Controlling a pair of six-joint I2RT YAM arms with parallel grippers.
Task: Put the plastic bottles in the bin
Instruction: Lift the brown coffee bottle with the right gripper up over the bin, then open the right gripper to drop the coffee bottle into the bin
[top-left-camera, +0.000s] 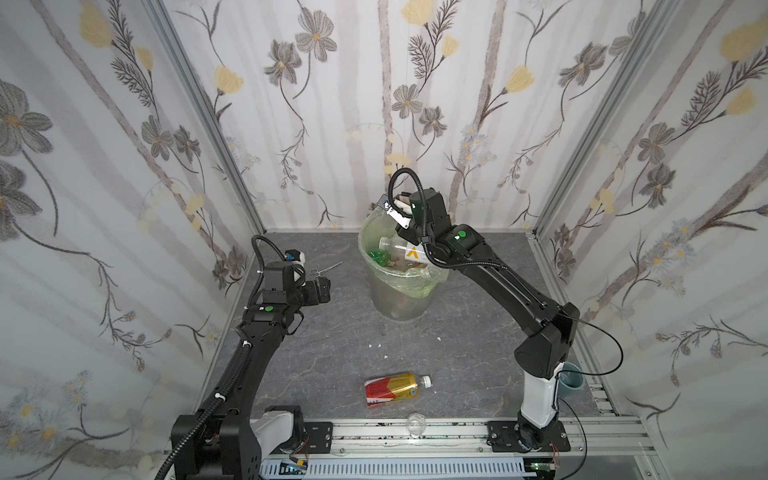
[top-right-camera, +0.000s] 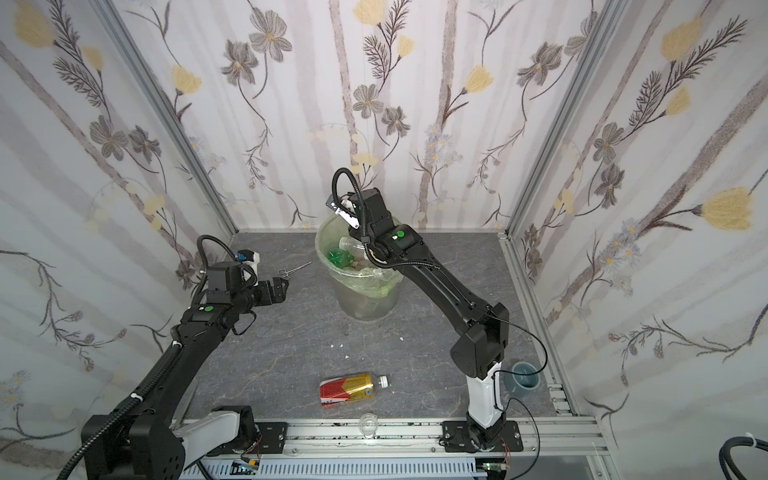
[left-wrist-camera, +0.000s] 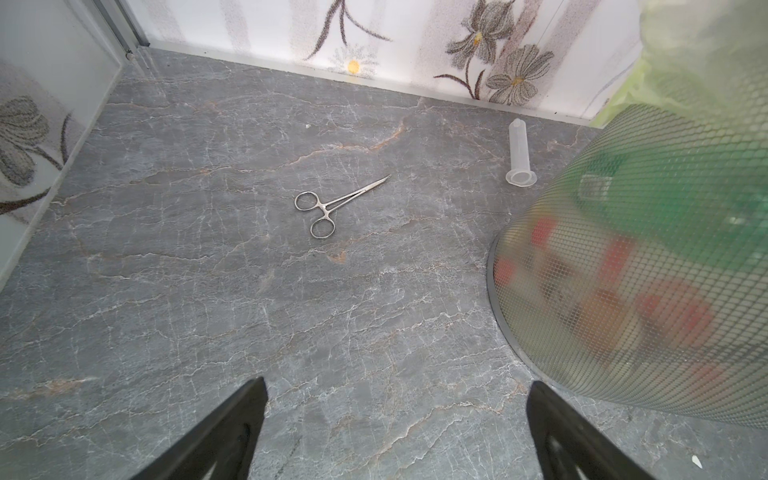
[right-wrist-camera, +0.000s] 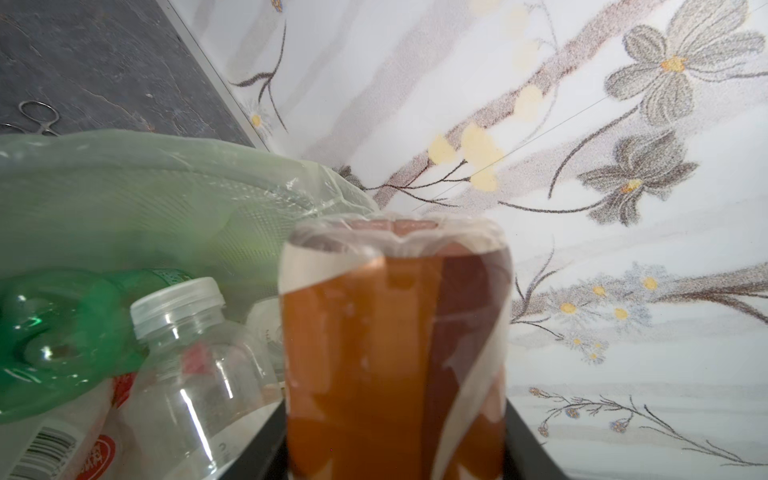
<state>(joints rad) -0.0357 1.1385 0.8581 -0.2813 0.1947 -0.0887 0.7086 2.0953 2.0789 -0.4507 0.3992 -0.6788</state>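
The bin (top-left-camera: 399, 299), round and translucent with a light green liner, stands at the back middle in both top views (top-right-camera: 365, 303). It holds several plastic bottles, among them a green one (top-left-camera: 378, 255) and a clear one (right-wrist-camera: 195, 365). My right gripper (right-wrist-camera: 395, 449) is over the bin's far rim, shut on a brown-orange bottle (right-wrist-camera: 395, 353). A red-gold bottle (top-left-camera: 395, 387) lies on its side near the front edge. My left gripper (left-wrist-camera: 397, 386) hangs open and empty left of the bin (left-wrist-camera: 644, 270), above the floor.
Steel forceps (left-wrist-camera: 332, 203) lie left of the bin, and a clear syringe barrel (left-wrist-camera: 519, 153) lies by the back wall. A small glass cup (top-left-camera: 415, 424) sits on the front rail. A grey-blue cup (top-left-camera: 571, 380) stands by the right arm's base. White crumbs (top-left-camera: 376, 345) dot the floor.
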